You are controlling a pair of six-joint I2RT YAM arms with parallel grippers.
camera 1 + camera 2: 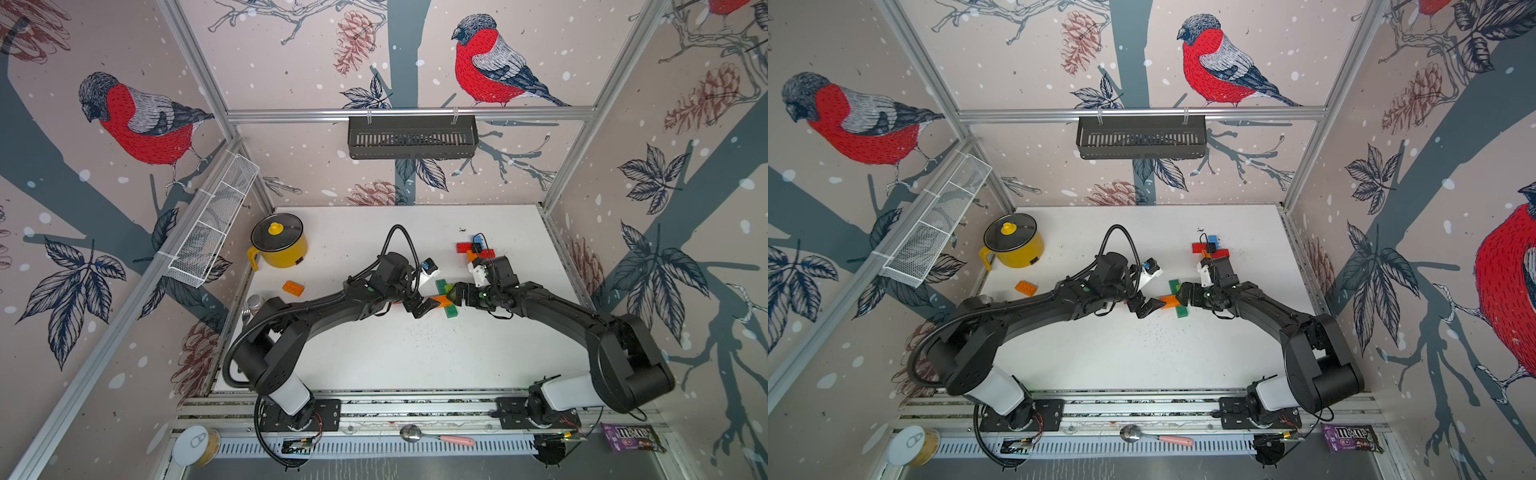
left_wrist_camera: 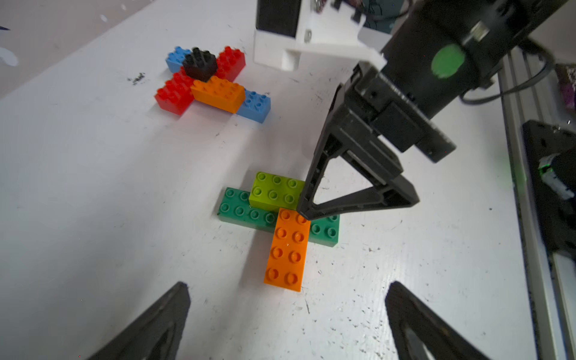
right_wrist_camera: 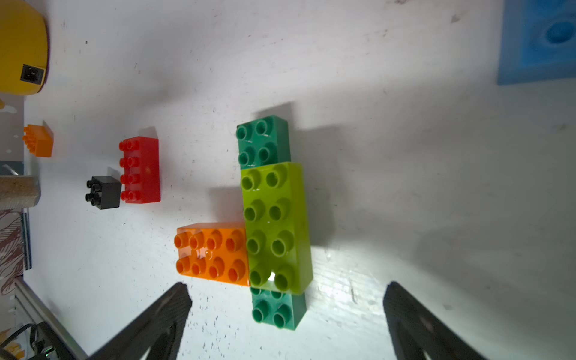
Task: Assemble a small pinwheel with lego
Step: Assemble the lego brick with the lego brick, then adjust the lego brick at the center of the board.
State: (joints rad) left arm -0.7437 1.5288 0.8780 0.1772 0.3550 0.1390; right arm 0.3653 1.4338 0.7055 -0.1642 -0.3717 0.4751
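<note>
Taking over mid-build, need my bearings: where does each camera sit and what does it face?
Top views: overhead at the front, looking down on the table; arms, left gripper and right gripper show.
Left wrist: on the left arm, facing the unfinished pinwheel; both grippers show.
Right wrist: above that pinwheel, looking down; own gripper shows.
Shared: the pinwheel.

A yellow lidded pot (image 1: 279,246) is set at the far left of the white table (image 1: 374,357). A white mesh basket (image 1: 212,224) and a black slotted basket (image 1: 411,137) are hung on rails. A tin can (image 1: 195,445), a pink-handled spoon (image 1: 436,436) and an M&M's packet (image 1: 631,437) are laid along the front.
</note>
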